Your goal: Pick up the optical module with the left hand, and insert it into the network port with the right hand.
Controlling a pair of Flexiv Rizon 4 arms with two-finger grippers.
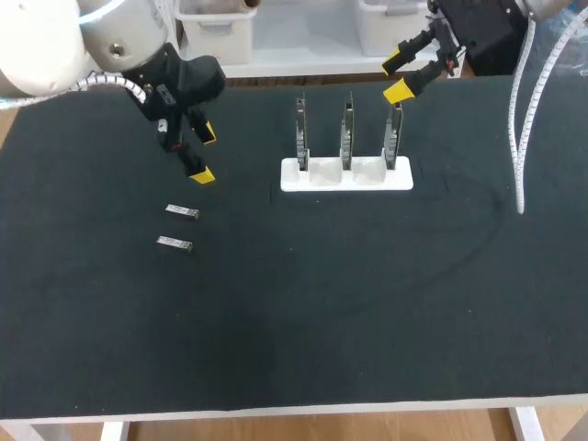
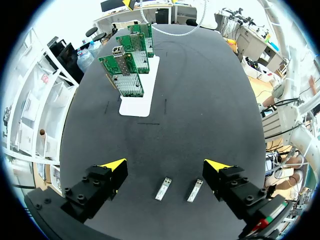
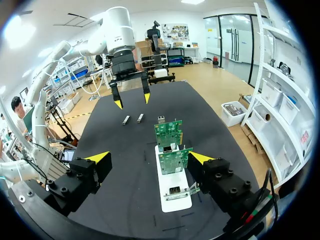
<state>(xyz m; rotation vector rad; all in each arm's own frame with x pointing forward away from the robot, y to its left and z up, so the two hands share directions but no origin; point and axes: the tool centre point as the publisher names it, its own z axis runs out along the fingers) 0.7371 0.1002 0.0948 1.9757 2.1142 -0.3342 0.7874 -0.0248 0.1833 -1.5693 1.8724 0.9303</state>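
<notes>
A dark matte surface fills the scene, with a white holder standing toward its far middle. Three green network cards stand upright in the holder's slots, one behind another in a row.

Well to the robot's left of the holder, an optical module lies flat on the surface. A second module lies just beside it, a little farther from the holder. Both are small silver bars, roughly parallel and not touching.

The left tool hangs above the surface between the holder and the two modules, closer to the modules. Its yellow-tipped fingers are spread wide and hold nothing. In its wrist view both modules lie under the gap between the fingers.

The right tool hovers behind the holder on the robot's right. Its fingers are likewise spread apart and empty, and its wrist view looks along the row of cards.
</notes>
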